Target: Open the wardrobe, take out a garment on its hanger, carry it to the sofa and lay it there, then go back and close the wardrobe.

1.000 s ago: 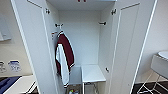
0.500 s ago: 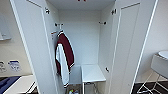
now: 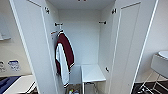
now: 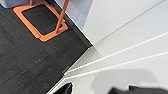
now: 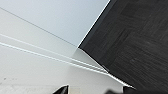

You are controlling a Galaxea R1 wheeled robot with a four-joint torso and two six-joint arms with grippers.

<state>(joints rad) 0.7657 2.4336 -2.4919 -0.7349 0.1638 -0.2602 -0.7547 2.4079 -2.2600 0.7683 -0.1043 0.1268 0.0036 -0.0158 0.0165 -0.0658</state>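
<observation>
Straight ahead in the head view stands the wardrobe (image 3: 82, 37) with both doors swung wide open. At the far left edge a dark blue patch is cut off by the frame, and I cannot say what it is. The left door (image 3: 32, 47) covers most of that side. Just behind it, inside the wardrobe, a maroon jacket (image 3: 64, 60) with white sleeves hangs from a short rail near the left wall; what carries it is too blurred to make out. Beside the jacket, lower down, a white shelf (image 3: 92, 73) sits against the right inner wall, and some small coloured things to the left of it, below the jacket, are cut by the lower edge and not readable. The right door (image 3: 130, 45) follows, and past it a pale round seat on thin legs (image 3: 160, 66) is half cut off. The black garment is not to be made out among what hangs inside. From the left wrist view, dark carpet (image 4: 27, 62) meets a white panel (image 4: 130, 37), with an orange frame base (image 4: 40, 22) on the floor; the dark tips at the lower edge are cropped, but they are apart, so the left gripper is open. The right wrist view gives a white panel (image 5: 37, 62) and dark floor (image 5: 140, 45), and the right gripper is open too.
</observation>
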